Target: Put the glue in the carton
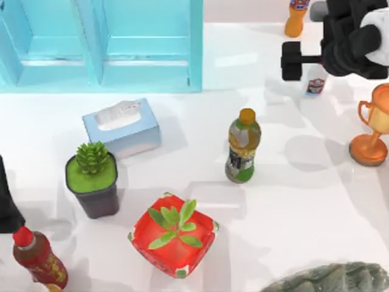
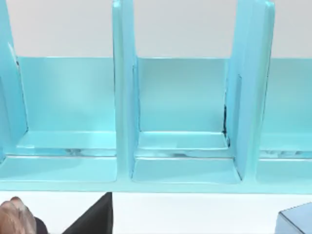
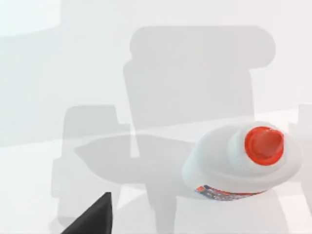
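Looking from the near edge: red pot with a seedling, dark pot with a succulent, tissue box, green drink bottle. Farther back, right side: the glue stands upright on the table, red cap up. Right gripper hangs just above it; finger state cannot be told. Blue carton sits far left. Left arm parked at left edge.

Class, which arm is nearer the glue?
Right. Its claw hangs just above the glue at the table's far right; the left arm is parked at the left edge.
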`<state>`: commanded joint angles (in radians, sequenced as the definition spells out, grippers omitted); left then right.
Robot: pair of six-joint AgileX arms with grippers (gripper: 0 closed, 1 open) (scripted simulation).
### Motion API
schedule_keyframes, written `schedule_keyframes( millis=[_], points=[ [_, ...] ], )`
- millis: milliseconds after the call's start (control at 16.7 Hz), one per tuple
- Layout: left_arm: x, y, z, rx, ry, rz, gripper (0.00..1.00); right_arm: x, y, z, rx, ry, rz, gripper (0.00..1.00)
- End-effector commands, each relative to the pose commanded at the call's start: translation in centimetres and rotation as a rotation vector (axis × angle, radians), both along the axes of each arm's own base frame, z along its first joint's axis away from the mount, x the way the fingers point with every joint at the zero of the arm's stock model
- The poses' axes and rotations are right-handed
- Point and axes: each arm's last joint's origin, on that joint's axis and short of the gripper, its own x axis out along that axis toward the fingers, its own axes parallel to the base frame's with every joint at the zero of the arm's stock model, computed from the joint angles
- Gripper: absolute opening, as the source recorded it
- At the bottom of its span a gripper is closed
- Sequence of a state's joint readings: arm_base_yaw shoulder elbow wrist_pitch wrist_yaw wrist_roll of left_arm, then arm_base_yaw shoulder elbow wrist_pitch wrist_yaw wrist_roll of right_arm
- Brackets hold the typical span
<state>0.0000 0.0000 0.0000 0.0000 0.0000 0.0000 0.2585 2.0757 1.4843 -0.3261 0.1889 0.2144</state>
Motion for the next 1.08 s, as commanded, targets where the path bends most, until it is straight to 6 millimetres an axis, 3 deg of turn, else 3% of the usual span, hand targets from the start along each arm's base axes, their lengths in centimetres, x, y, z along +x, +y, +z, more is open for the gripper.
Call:
schedule_keyframes(
  millis=[480, 780, 1080],
  points=[
    [0.0, 0.0, 0.0, 0.000, 0.000, 0.000, 1.00, 4.0, -0.2, -7.0, 0.000, 0.008, -0.002, 1.00],
    [0.0, 0.0, 0.0, 0.000, 0.000, 0.000, 1.00, 4.2, -0.2, -7.6, 0.000, 0.008, -0.002, 1.00],
    [0.0, 0.0, 0.0, 0.000, 0.000, 0.000, 1.00, 4.2, -0.2, -7.6, 0.000, 0.008, -0.002, 0.62]
  ],
)
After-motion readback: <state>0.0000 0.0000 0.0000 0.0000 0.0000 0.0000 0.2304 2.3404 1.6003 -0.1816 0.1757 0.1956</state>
